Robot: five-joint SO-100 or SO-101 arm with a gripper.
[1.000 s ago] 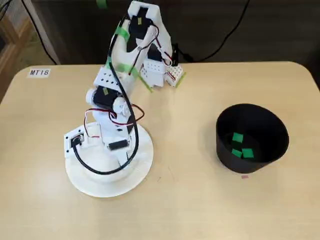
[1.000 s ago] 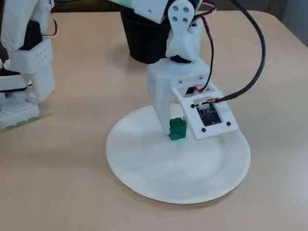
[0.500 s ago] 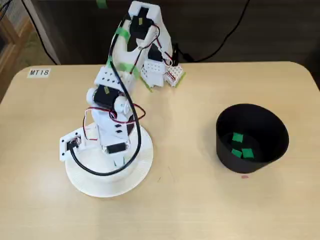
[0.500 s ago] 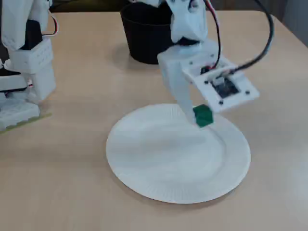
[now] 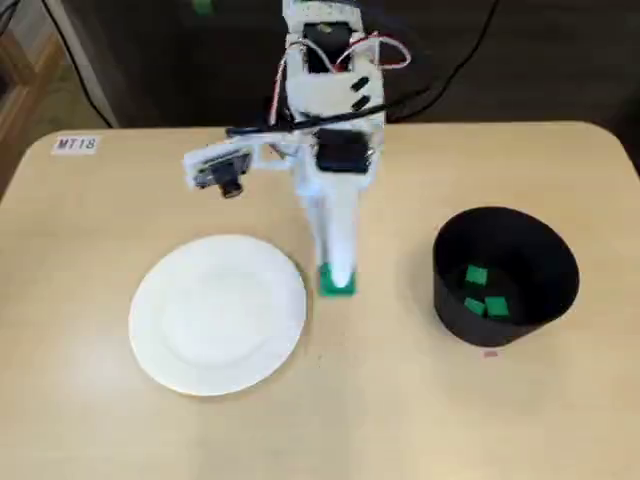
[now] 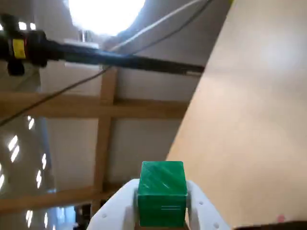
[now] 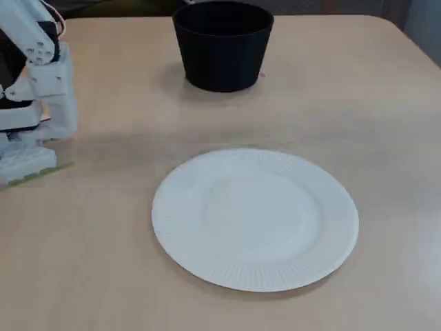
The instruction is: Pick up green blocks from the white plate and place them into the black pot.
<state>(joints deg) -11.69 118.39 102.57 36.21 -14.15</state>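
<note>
Nearly there: your gripper clamps a green block at three o'clock of the bare white plate. Three blocks sit in the black pot, so one drop remains.

Fixed view: plate left of pot

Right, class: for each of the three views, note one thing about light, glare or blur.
Wrist view: a ceiling lamp blows out to white glare, while the block in the gripper is fairly sharp. In a fixed view the pot casts a soft shadow to its left. In a fixed view the arm looks slightly blurred.
</note>
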